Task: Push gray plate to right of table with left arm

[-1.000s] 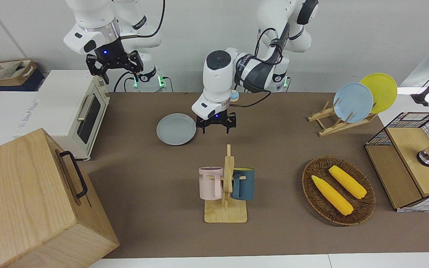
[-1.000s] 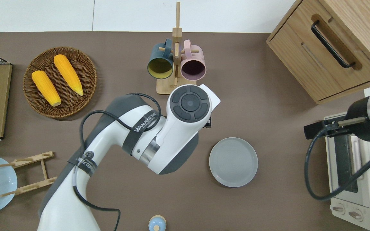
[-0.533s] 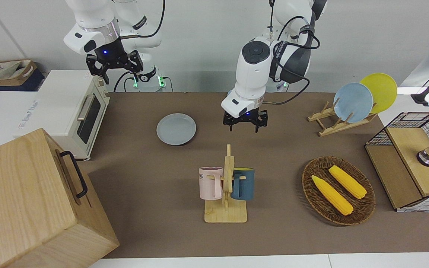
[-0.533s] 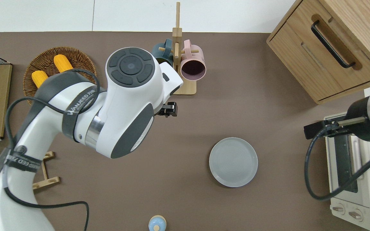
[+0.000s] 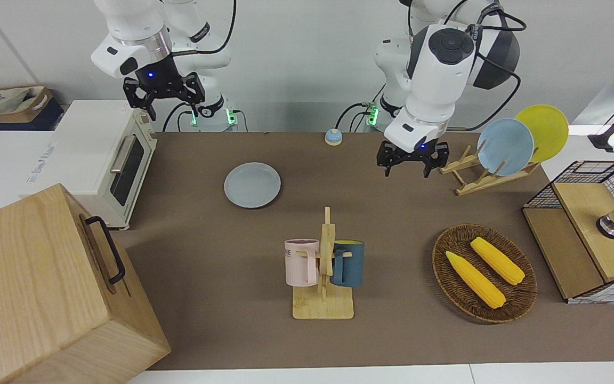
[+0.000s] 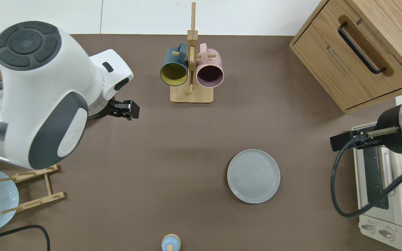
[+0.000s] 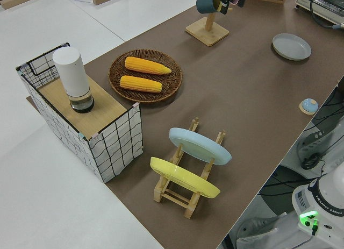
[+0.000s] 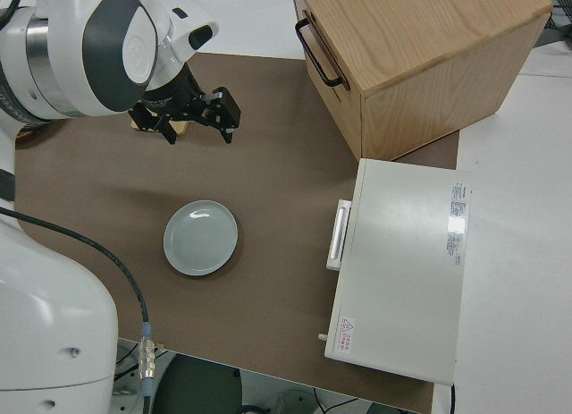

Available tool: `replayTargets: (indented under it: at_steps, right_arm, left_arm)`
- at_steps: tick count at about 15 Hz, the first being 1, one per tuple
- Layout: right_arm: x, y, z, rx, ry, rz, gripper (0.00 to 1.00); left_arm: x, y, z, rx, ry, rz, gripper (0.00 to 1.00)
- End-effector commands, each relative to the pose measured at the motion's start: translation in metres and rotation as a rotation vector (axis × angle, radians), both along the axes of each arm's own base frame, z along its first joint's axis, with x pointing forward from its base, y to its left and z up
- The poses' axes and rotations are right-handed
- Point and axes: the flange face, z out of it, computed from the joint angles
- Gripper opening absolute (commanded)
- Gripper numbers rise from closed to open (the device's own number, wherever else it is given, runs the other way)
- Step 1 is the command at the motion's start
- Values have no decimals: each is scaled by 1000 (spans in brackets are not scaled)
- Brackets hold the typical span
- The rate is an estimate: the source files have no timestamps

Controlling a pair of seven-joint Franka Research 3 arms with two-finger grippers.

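The left arm, at the upper right of the front view, is white with big dark-gray round joint caps, a black cable looped along it and a black two-finger left gripper with a small blue light above it. The right arm, at the upper left, is white with a shiny silver band and black cable above its black right gripper, also lit blue. Green lights glow at both bases.
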Motion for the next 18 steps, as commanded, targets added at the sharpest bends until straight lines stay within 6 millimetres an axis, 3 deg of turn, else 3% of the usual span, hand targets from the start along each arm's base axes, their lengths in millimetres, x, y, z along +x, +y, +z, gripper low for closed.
replayTargets:
  at_steps: [1, 7, 11, 15, 18]
  right_arm:
    - [-3, -3, 4, 9, 5, -6, 983]
    - [-3, -2, 4, 9, 3, -6, 983]
    - [-3, -3, 4, 9, 3, -7, 983]
    - [-3, -3, 4, 9, 3, -6, 983]
    - [-3, -3, 4, 9, 3, -6, 983]
  left_arm:
    - [-15, 24, -13, 44, 25, 12, 991]
    - [-39, 85, -28, 49, -17, 11, 991]
    - [-42, 124, -29, 31, -3, -40, 993]
    - [-57, 146, -42, 35, -43, -36, 995]
    - [-65, 150, -47, -9, -53, -24, 1000]
